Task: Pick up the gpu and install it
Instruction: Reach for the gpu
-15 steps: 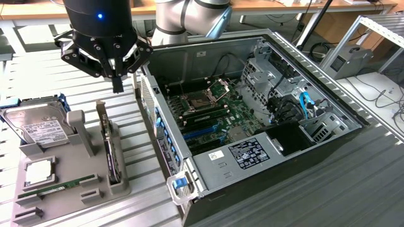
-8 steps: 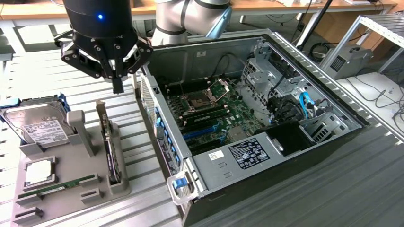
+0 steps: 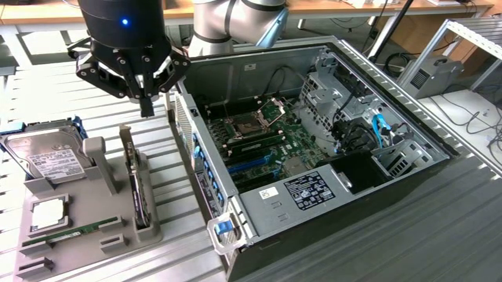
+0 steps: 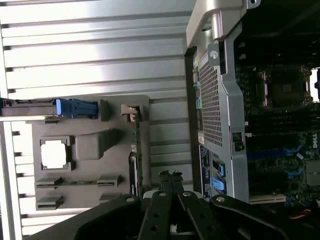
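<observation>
Gripper, closed and empty, hangs over upright gpu, probably stiff, light and fragile; upper board edge offers hold.

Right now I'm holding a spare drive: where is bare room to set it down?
Free: slatted table at the exterior view's lower right, beside the computer case, and beyond the parts tray. Crowded: the tray, and the narrow strip between gpu and case.

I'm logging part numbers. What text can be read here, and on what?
No text is legible enough to quote.
Hard drive label: print blurred.
Black label inside the case: white print too small.
White sticker beside it: too small.
Rear panel label: blurred.
</observation>
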`<state>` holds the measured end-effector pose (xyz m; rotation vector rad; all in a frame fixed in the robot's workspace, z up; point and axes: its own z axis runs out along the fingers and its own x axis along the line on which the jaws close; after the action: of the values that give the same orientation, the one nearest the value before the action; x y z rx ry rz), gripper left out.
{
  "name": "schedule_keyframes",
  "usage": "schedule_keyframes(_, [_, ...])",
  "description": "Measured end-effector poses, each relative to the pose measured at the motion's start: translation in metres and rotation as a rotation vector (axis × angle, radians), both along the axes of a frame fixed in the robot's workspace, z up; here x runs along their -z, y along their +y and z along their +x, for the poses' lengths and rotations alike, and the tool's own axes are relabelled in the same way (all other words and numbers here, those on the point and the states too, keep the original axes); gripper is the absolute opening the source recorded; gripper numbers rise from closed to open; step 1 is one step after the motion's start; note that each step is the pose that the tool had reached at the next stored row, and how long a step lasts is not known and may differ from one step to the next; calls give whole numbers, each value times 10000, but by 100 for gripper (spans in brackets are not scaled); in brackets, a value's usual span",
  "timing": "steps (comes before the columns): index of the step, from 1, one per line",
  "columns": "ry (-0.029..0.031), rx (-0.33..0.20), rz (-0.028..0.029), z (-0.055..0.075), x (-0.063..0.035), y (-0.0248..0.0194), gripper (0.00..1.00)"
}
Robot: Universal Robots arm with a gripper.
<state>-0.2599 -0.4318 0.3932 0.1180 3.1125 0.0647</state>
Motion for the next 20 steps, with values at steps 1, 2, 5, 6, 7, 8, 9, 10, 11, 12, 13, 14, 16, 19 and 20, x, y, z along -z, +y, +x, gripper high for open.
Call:
schedule_keyframes(1, [0,0,0,0,0,-2,11])
schedule_keyframes(2, [0,0,0,0,0,-5,11])
schedule_keyframes(5, [0,0,0,0,0,-11,11])
schedule_keyframes(6, [0,0,0,0,0,-13,11])
schedule_keyframes(7, [0,0,0,0,0,-16,11])
schedule_keyframes(8, [0,0,0,0,0,-18,11])
schedule_keyframes(9, [0,0,0,0,0,-20,11])
schedule_keyframes(10, [0,0,0,0,0,-22,11])
schedule_keyframes(11, [0,0,0,0,0,-24,11])
schedule_keyframes(12, [1,0,0,0,0,-26,11])
schedule_keyframes(13, [0,0,0,0,0,-30,11])
schedule_keyframes(14, [0,-1,0,0,0,-34,11])
schedule_keyframes(16, [0,0,0,0,0,-39,11])
schedule_keyframes(19, [0,0,0,0,0,-46,11])
schedule_keyframes(20, [0,0,1,0,0,-48,11])
